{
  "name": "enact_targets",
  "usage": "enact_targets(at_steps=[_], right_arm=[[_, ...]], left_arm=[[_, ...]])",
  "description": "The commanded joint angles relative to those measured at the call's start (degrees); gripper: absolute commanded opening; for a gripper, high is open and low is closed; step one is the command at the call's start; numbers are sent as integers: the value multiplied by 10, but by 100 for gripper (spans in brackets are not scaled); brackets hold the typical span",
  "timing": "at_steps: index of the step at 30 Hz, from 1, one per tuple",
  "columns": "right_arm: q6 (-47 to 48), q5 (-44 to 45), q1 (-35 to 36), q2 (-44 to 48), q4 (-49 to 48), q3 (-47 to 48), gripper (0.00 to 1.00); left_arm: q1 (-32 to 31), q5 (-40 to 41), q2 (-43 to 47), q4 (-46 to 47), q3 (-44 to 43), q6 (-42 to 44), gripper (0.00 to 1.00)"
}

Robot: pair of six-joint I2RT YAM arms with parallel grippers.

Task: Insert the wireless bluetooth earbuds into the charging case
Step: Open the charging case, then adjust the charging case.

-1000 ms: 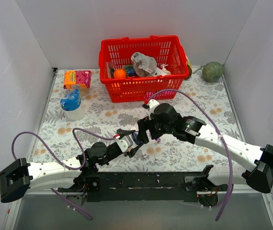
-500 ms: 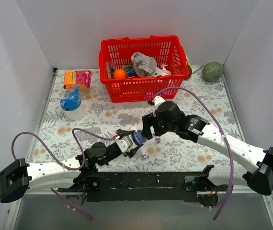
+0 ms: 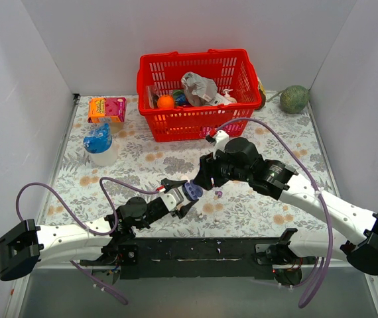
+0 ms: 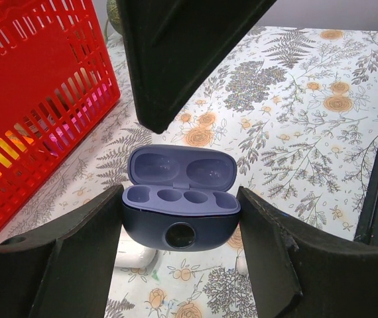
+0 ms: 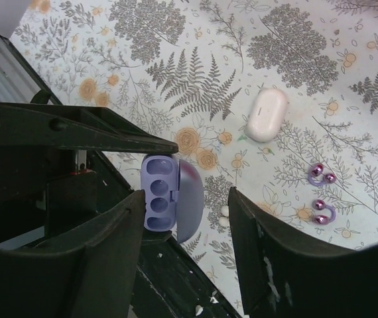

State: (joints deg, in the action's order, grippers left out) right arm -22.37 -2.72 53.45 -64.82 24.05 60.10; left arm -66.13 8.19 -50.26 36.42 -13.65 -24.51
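Note:
My left gripper [image 4: 181, 199] is shut on the dark blue charging case [image 4: 179, 228], held well above the table with its lid open and its lilac sockets [image 5: 159, 192] empty. In the top view the case [image 3: 192, 191] sits between both grippers. My right gripper [image 5: 186, 199] is open and empty, hovering above the case [image 3: 205, 179]. Two glossy purple earbuds [image 5: 321, 173] [image 5: 321, 212] lie on the floral cloth to the right of the case and show in the top view [image 3: 218, 194]. Tiny whitish pieces [image 5: 225, 213] lie beside the case.
A white oval case [image 5: 266, 114] lies on the cloth beyond the held case and shows under it in the left wrist view [image 4: 136, 255]. A red basket [image 3: 195, 93] of items stands at the back. A blue-lidded cup [image 3: 101, 146], an orange-pink box [image 3: 107, 108] and a green ball [image 3: 295, 99] lie around it.
My right arm has risen a little, still close to the case. The left gripper still holds the case in the same place.

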Motion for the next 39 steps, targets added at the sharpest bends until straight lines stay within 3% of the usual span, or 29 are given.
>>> enact_targets(at_steps=[1, 28, 31, 34, 36, 39], right_arm=[[-12, -40, -5, -7, -48, -9, 57], [-6, -54, -5, -47, -35, -20, 41], [-6, -55, -5, -49, -35, -21, 33], [-5, -53, -5, -50, -33, -20, 19], [-2, -44, -5, -49, -26, -17, 3], [12, -23, -5, -43, -16, -3, 1]], left_arm=[[-3, 2, 10, 13, -5, -3, 0], [-2, 3, 11, 14, -8, -5, 0], [-2, 3, 11, 14, -8, -7, 0], [-3, 3, 11, 14, -6, -8, 0], [-2, 3, 13, 13, -5, -12, 0], [-2, 0, 12, 10, -4, -20, 0]])
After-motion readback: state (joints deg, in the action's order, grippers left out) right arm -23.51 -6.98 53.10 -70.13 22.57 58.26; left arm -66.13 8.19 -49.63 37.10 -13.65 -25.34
